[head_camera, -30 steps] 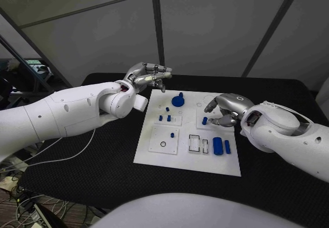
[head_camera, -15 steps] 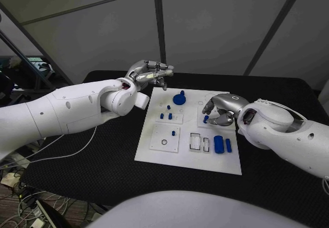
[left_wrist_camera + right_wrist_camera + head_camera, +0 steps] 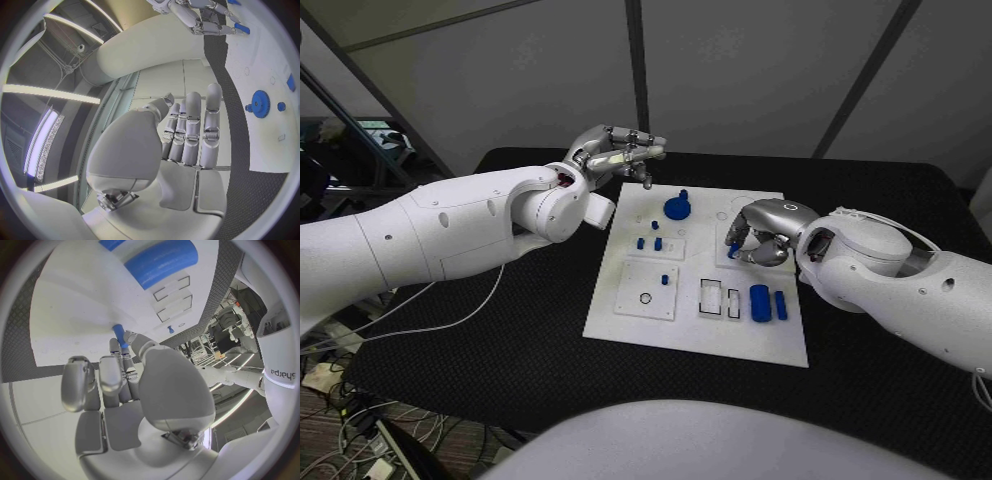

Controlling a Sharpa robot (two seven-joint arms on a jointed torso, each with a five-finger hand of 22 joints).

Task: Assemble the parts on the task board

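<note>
The white task board (image 3: pixel 626 322) lies in the middle of the black table. My right hand (image 3: pixel 762 232) hovers low over the board's far right part and pinches a small blue peg (image 3: pixel 119 335) between thumb and fingertips. The peg's far end meets the board (image 3: pixel 75 310). My left hand (image 3: pixel 620 151) is raised above the board's far left corner and holds nothing, its fingers (image 3: pixel 191 127) stretched out side by side. A blue gear with a knob (image 3: pixel 676 208) stands near that corner, below the left hand.
On the board are small blue pegs (image 3: pixel 648 243), a blue cylinder (image 3: pixel 759 303) beside a blue bar (image 3: pixel 779 306), rectangular slots (image 3: pixel 721 299) and a black ring (image 3: pixel 643 299). Black table (image 3: pixel 488 340) surrounds the board.
My right hand has drawn its fingers closer around the small peg and shifted slightly toward the board's middle. The left hand has barely moved.
</note>
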